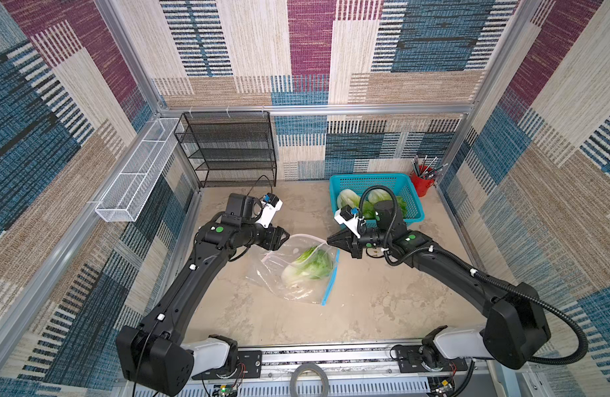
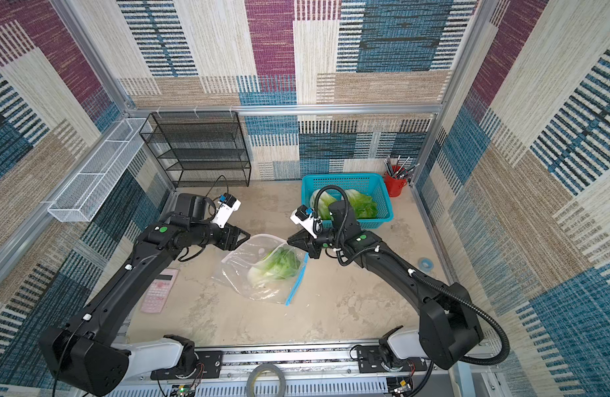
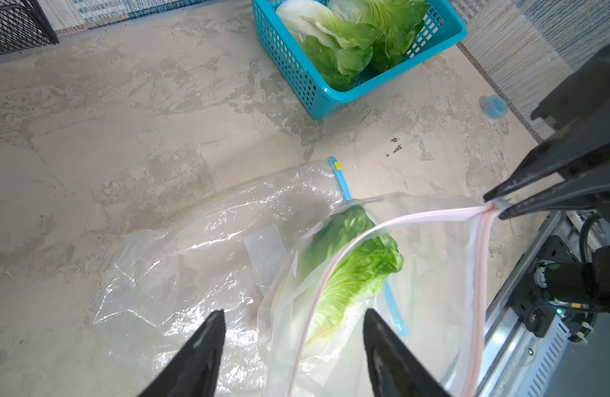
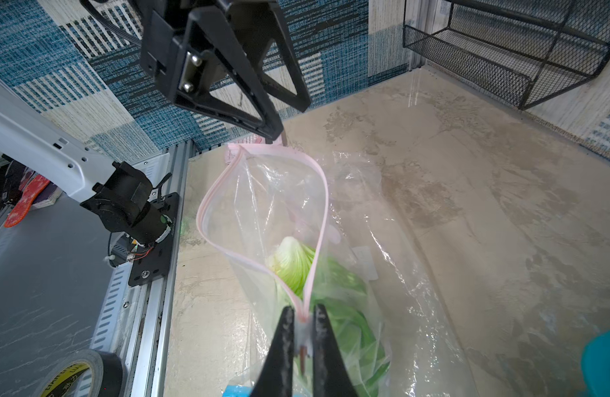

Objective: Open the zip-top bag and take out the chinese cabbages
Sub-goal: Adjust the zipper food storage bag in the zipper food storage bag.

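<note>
one chinese cabbage (image 1: 310, 266) lies inside the zip-top bag (image 1: 303, 245), centre of both top views; two more cabbages (image 1: 346, 199) sit in the teal basket (image 1: 367, 177), upper right. the right gripper (image 4: 302, 312) is clenched on the pink rim's corner, holding the mouth agape. the left gripper (image 3: 293, 314), jaws spread and empty, hovers at that mouth. it should close on the free pink rim and hold the mouth open from the left.

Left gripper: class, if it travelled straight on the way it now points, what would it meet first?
Probably the pink zip rim of the zip-top bag, which crosses between the left gripper's open fingers in the left wrist view; the chinese cabbage lies beyond it, inside. Depth is uncertain.
</note>
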